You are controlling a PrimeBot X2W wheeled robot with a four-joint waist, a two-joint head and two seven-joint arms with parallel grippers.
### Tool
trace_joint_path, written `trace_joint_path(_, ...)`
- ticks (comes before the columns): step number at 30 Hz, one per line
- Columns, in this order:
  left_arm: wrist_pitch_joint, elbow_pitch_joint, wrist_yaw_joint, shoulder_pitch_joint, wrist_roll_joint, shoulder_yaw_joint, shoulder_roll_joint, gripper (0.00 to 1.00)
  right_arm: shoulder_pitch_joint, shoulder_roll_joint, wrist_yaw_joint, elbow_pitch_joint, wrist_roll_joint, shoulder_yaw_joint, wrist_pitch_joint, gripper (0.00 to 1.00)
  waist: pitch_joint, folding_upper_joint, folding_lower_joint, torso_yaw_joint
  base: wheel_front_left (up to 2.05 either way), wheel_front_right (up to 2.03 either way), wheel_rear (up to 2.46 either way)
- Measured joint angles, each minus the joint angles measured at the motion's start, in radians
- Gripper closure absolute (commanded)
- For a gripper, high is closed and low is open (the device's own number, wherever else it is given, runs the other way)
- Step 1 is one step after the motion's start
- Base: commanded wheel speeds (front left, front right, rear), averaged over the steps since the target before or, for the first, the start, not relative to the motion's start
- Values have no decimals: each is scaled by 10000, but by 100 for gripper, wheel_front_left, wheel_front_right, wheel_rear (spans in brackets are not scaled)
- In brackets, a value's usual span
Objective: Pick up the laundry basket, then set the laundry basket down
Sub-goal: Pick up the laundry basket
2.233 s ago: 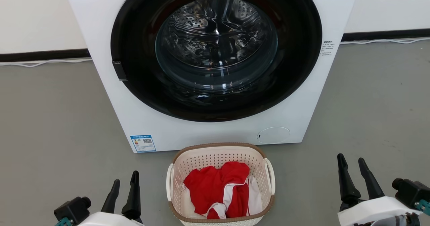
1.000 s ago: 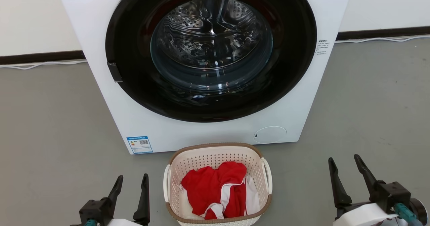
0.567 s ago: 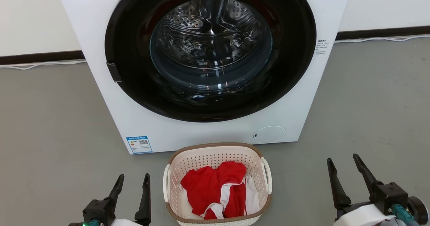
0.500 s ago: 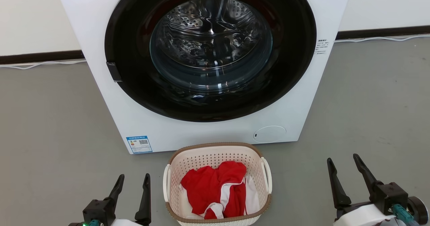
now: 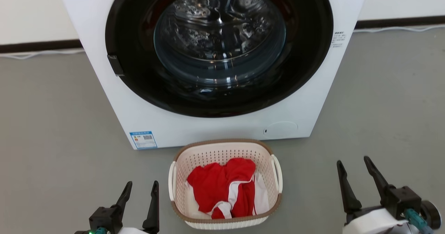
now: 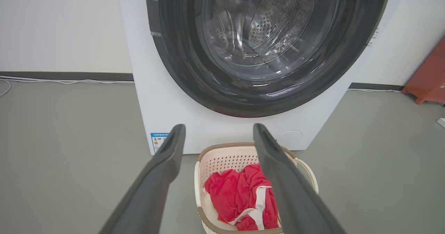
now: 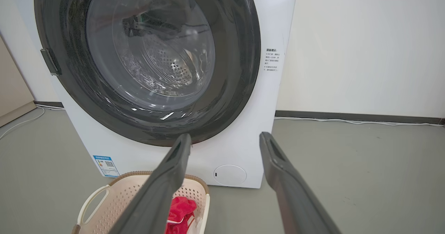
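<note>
We face a white front-loading washing machine [image 5: 309, 112] on the grey floor [image 5: 52, 122]. The perforated steel drum shows through its round, dark-rimmed glass door [image 5: 219, 46]. The laundry basket [image 5: 222, 142] stands on the floor just in front of the machine's lower front edge, near its middle, and holds a red-and-white garment [image 5: 219, 188]. Our right gripper [image 5: 352, 160] hangs over the floor well apart from the basket's right handle. Its fingers are spread wide and hold nothing. Our left gripper [image 5: 142, 183] hangs well above and short of the basket's left handle, its fingers likewise parted and empty. A round service flap [image 5: 281, 129] sits low on the machine's right. A blue-bordered sticker with a code [image 5: 143, 139] marks the lower left corner, and a block of small dark print [image 5: 338, 39] runs beside the door. Both are too small to read.
</note>
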Motion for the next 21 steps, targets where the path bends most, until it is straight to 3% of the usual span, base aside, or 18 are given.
trace_joint_path(12,-40,700,-4,-1418,-109,-382,-2,0,-1319,50,2,4,-13,-23,-2,0,1293,0,0,131,0,0,0)
trace_joint_path(21,-44,2579,25,-3588,-431,-1076,-21,0,-3118,190,2,2249,-10,-265,-21,0,2972,0,0,293,0,0,0)
